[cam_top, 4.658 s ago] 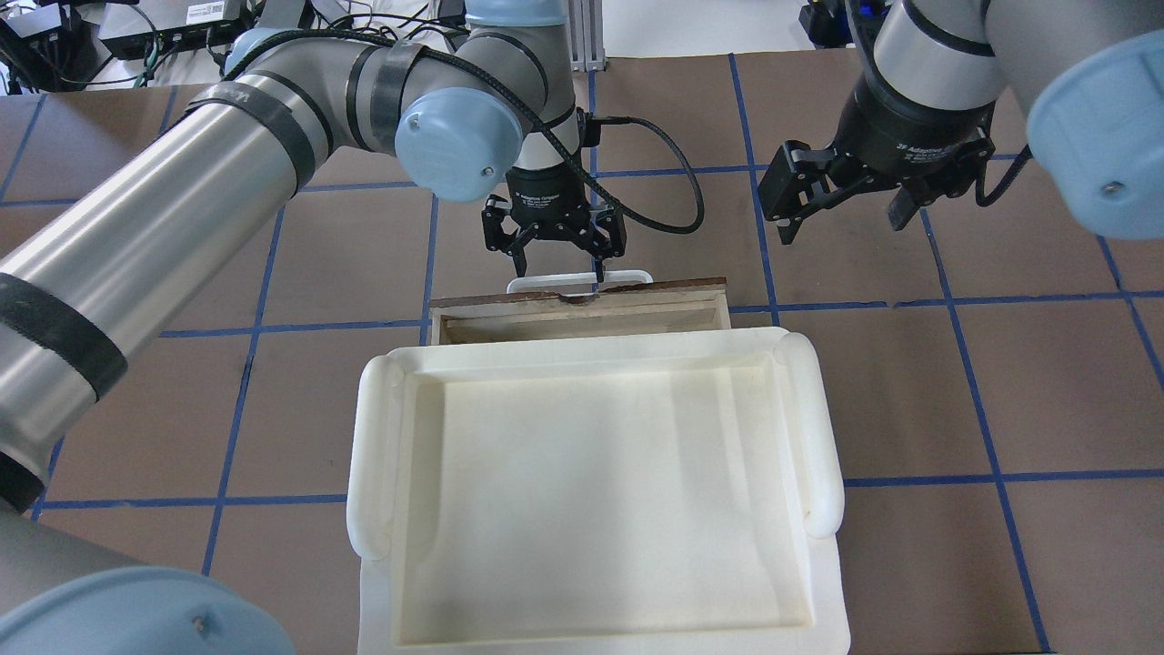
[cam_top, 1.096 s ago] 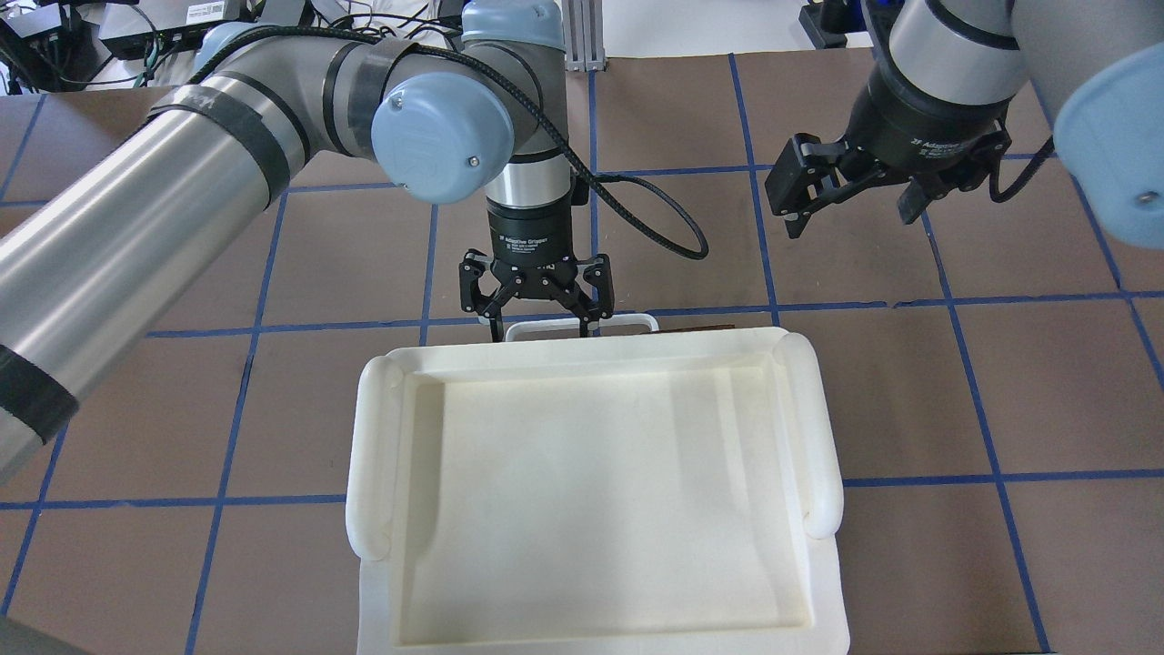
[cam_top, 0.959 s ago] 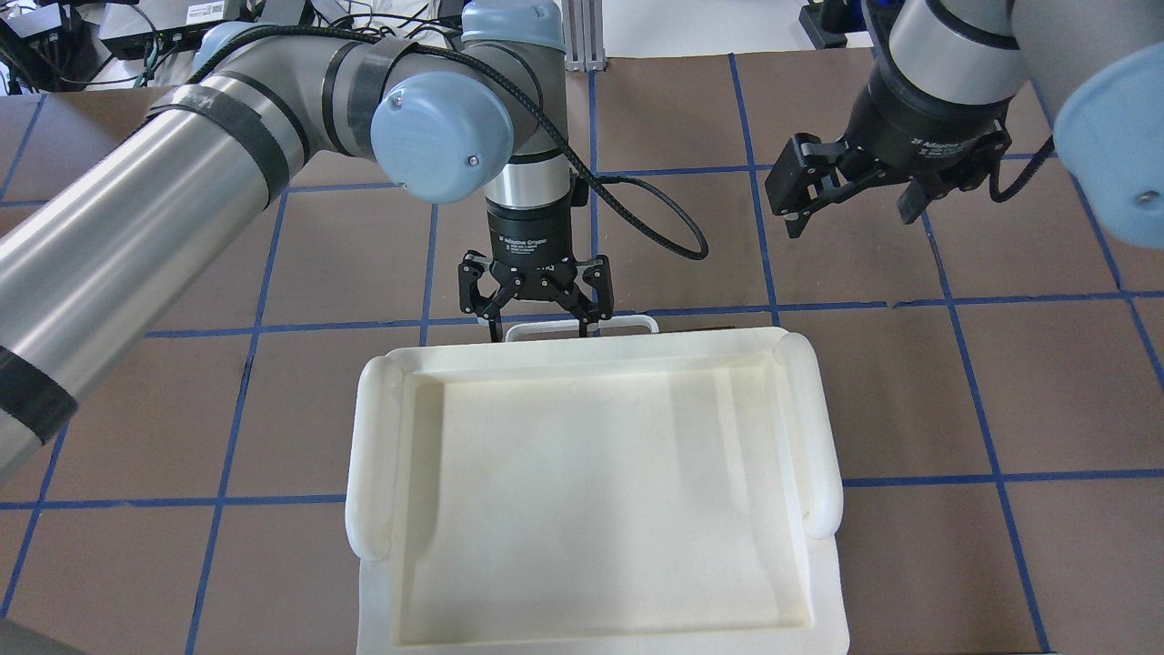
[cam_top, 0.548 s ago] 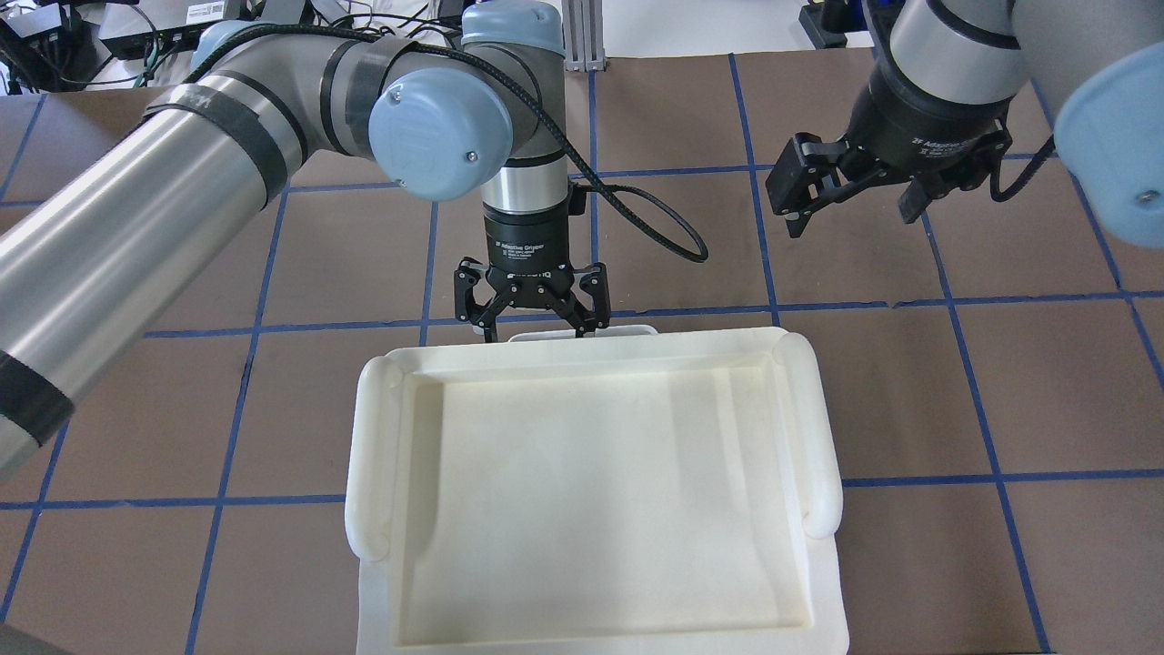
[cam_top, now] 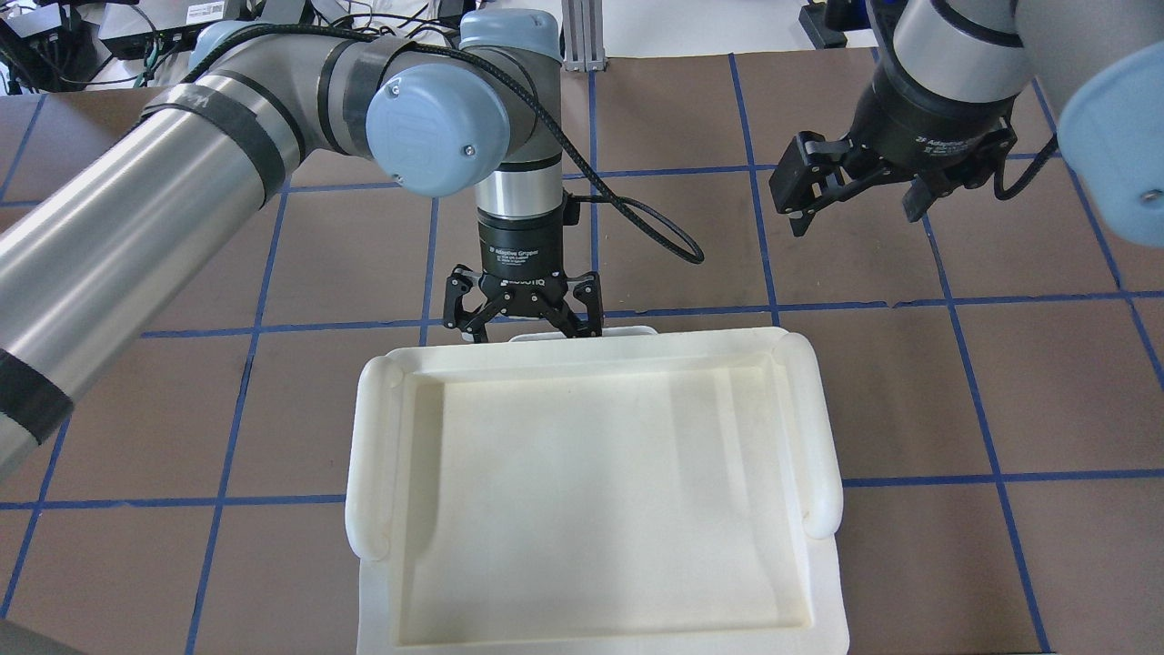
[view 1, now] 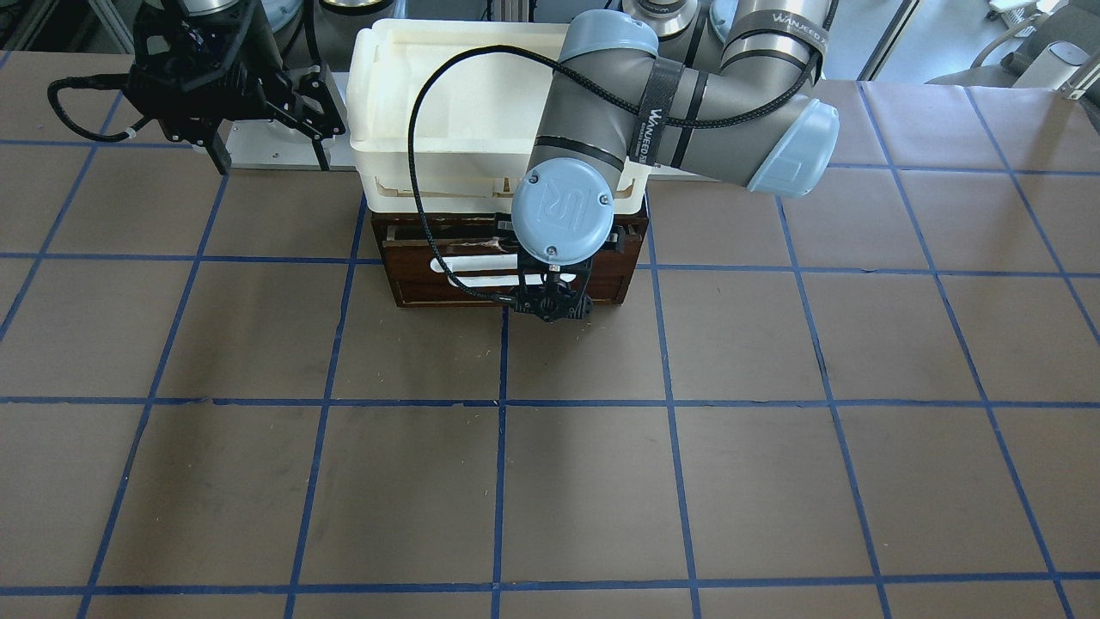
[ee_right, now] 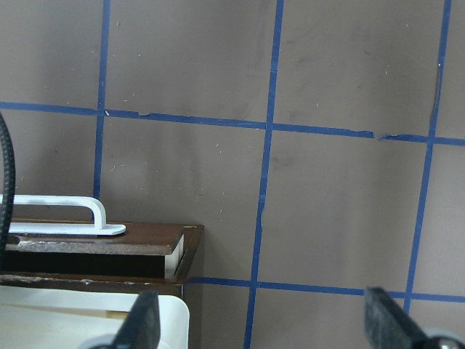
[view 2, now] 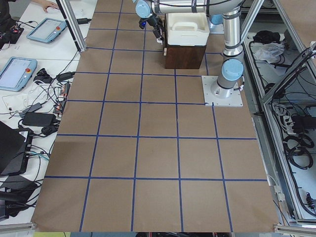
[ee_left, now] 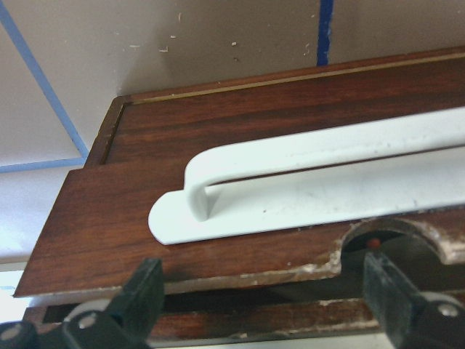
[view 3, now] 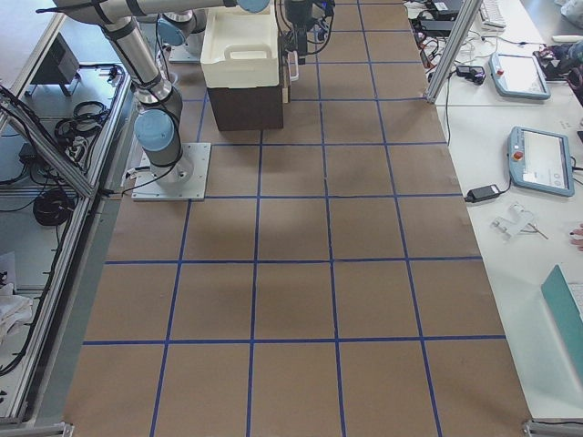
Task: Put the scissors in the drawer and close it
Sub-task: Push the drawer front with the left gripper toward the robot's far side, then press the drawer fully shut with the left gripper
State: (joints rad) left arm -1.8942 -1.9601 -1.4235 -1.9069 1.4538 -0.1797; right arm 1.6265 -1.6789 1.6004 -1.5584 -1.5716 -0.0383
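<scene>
I've got the brown-papered table (cam_top: 1000,391) w/ its blue tape grid. The cream plastic tray (cam_top: 582,350) sits on the cabinet directly above the drawer (view 1: 430,288). The drawer is nearly in, its front a sliver proud of the cabinet, w/ a dark gap behind it on the R wrist cam. L gripper (cam_top: 525,329) hangs just in front of the drawer, spread wide and empty. Its fingers (ee_left: 142,294) are at the chipped top edge, one past the end of the white bar handle (ee_left: 305,156), the other partway along. Contact I can't tell. R gripper (cam_top: 855,220) is well off to the drawer's side, also spread, empty. Scissors are hidden.
</scene>
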